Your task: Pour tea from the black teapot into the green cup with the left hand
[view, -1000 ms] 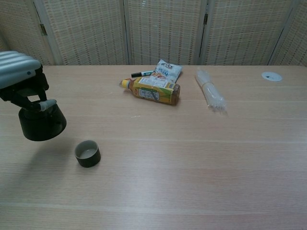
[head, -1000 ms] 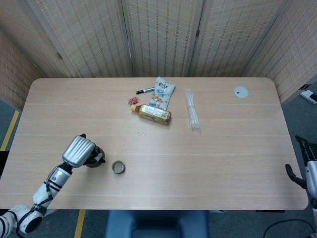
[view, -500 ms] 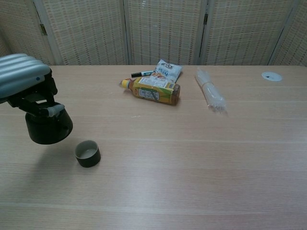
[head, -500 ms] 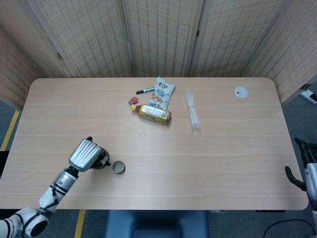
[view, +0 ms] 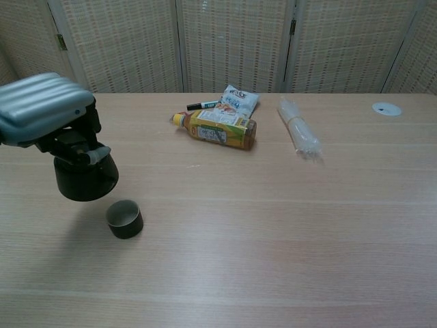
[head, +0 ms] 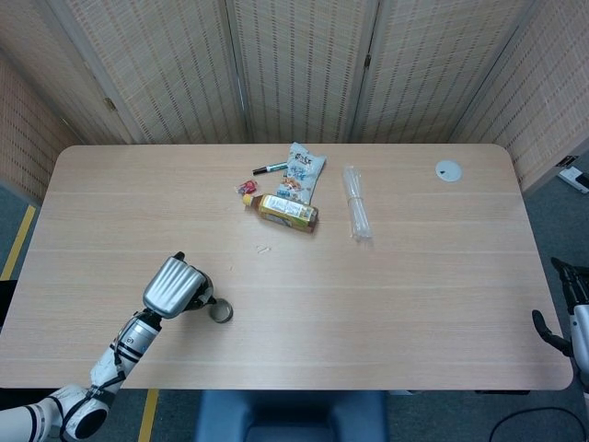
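My left hand [view: 48,116] grips the black teapot [view: 85,179] from above and holds it in the air, just up and left of the green cup [view: 124,219]. The cup stands upright on the table. From the head view the left hand [head: 175,287] covers most of the teapot [head: 204,296], whose edge shows right beside the cup [head: 220,312]. My right hand [head: 571,308] hangs off the table's right edge with its fingers apart, holding nothing.
Further back on the table [view: 273,232] lie a yellow tea bottle [view: 220,130] on its side, a snack bag [view: 237,100], a black marker [view: 200,106], a clear plastic packet [view: 299,135] and a small white disc [view: 386,108].
My left hand has carried the teapot to the right, closer to the green cup. The cup has not moved, and the right hand has stayed at the table's edge.
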`<state>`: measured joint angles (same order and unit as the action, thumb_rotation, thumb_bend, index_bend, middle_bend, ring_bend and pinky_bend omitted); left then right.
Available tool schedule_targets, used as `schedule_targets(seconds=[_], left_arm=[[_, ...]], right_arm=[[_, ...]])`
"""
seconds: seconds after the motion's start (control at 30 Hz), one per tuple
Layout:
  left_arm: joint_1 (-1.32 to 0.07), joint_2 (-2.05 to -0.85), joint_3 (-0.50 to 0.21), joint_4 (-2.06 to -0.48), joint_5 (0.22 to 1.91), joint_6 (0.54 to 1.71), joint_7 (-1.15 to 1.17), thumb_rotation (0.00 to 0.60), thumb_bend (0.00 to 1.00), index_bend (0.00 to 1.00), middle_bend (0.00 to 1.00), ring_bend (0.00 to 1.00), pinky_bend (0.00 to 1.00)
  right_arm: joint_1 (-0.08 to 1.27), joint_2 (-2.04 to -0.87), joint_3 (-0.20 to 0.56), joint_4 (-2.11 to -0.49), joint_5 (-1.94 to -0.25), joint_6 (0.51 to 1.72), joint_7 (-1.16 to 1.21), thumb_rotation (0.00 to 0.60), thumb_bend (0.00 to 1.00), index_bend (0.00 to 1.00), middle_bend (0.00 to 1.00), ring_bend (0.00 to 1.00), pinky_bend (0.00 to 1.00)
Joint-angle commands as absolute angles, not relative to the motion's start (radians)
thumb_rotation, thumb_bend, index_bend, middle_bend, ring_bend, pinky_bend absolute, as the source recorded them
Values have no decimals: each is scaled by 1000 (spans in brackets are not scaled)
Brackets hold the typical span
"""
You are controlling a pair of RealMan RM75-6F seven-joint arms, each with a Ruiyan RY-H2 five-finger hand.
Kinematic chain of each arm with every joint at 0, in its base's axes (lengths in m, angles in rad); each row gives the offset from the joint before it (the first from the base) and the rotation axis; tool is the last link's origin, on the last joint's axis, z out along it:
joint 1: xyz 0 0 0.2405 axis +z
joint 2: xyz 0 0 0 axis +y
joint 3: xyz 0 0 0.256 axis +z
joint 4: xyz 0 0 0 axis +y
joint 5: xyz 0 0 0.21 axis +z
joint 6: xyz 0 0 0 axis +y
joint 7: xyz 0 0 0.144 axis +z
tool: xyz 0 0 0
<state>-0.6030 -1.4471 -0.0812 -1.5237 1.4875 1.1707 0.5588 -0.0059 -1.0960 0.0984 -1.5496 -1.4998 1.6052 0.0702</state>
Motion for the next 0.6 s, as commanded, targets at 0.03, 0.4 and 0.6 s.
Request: schedule_targets(seconds=[0.03,0.4,0.6], left_arm=[[-605,-1465,-85,-1522,1492,1183,601,466,457,1000,1000,932,592],[-605,-1508,-73,-1486,1514,1201,705,483,462,1000,1000,936,592],[-601,-1515,-51,-1452,1535,1199,748,514,469,1000,1000,937,592]], right_arm=[[-7,-1097,98,-1546,-1498,1603,75,600,376,76,188,245,0],[-7,-1102,99,-1533,-1496,1602,88,600,376,76,188,247,0],[-8,-1104,100,-1530,-1495,1602,91,600,376,76,188,247,0]])
